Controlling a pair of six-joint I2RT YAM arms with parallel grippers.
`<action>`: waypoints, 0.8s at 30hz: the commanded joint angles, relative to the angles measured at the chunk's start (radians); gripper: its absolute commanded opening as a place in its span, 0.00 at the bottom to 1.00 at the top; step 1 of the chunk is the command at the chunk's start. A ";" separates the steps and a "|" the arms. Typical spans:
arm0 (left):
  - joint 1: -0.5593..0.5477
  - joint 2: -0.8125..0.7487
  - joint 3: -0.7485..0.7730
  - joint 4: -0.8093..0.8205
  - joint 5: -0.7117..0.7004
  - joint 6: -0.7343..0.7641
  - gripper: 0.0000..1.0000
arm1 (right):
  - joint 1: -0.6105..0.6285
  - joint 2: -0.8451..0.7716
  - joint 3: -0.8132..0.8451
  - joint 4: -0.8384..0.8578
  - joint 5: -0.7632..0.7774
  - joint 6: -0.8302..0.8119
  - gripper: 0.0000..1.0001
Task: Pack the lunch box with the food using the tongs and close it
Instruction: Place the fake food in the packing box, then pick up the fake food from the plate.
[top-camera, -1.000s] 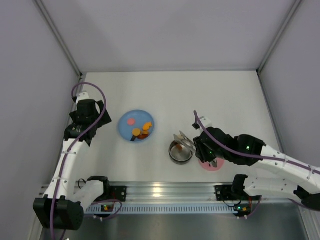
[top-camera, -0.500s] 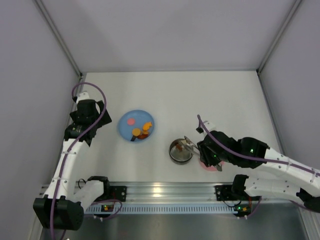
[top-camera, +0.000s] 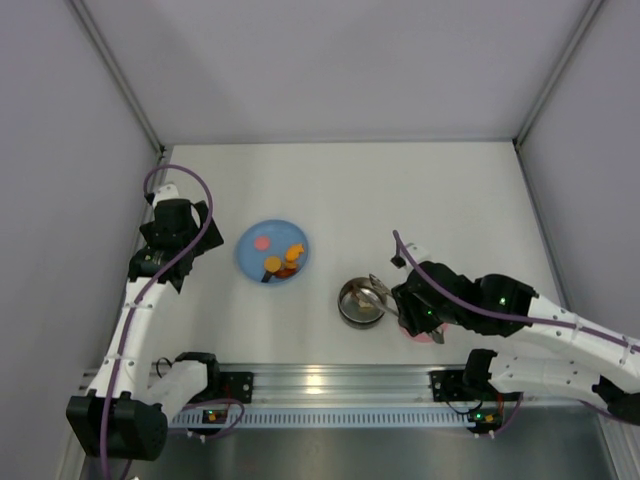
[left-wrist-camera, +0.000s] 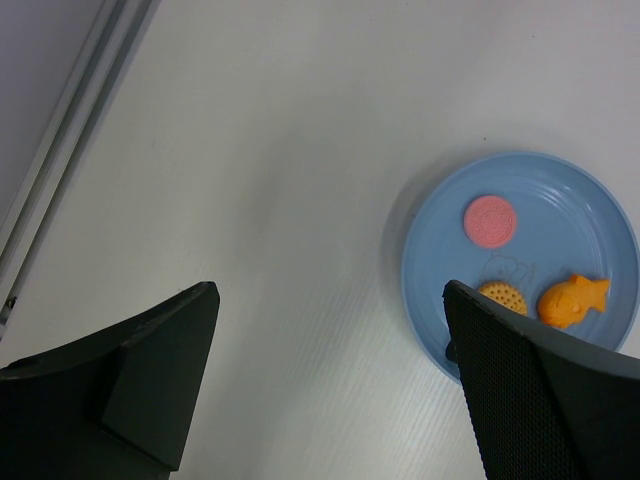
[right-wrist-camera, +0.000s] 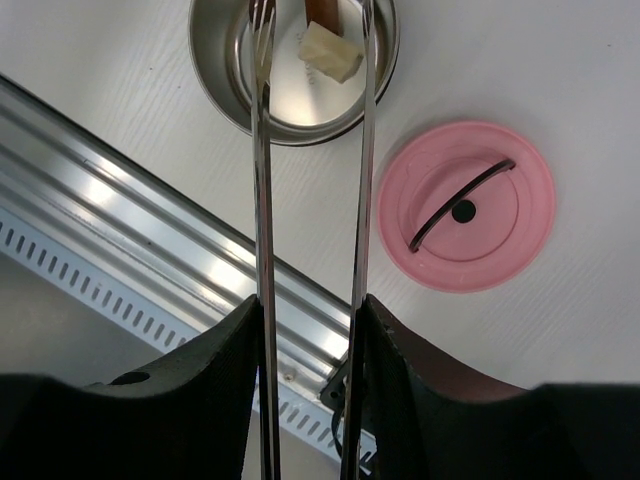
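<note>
The lunch box (right-wrist-camera: 300, 115), a small steel bowl, stands near the table's front edge, also in the top view (top-camera: 360, 303). A white piece of food (right-wrist-camera: 330, 55) and a brown piece (right-wrist-camera: 320, 10) lie in it. My right gripper (right-wrist-camera: 310, 310) is shut on the tongs (right-wrist-camera: 265, 200), whose two arms run apart over the bowl either side of the white piece. The pink lid (right-wrist-camera: 510, 225) lies flat to the bowl's right. My left gripper (left-wrist-camera: 328, 290) hangs open over bare table, left of the plate.
A blue plate (left-wrist-camera: 560, 210) holds a pink round piece (left-wrist-camera: 490, 220), a yellow biscuit (left-wrist-camera: 503, 295) and an orange fish shape (left-wrist-camera: 573, 300). The aluminium rail (right-wrist-camera: 150, 220) runs along the near edge just below the bowl. Grey walls enclose the table on three sides.
My right gripper has shifted slightly right and toward the near edge, and the tongs' tips have come down over the bowl. The left arm has not moved.
</note>
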 joint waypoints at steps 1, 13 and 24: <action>-0.001 -0.025 0.034 0.030 0.009 0.006 0.99 | -0.002 0.004 0.024 0.004 0.001 -0.003 0.42; -0.001 -0.028 0.032 0.032 0.012 0.006 0.99 | -0.002 0.164 0.214 0.135 -0.004 -0.069 0.43; -0.002 -0.023 0.031 0.033 0.014 0.007 0.99 | -0.002 0.620 0.488 0.292 -0.020 -0.187 0.41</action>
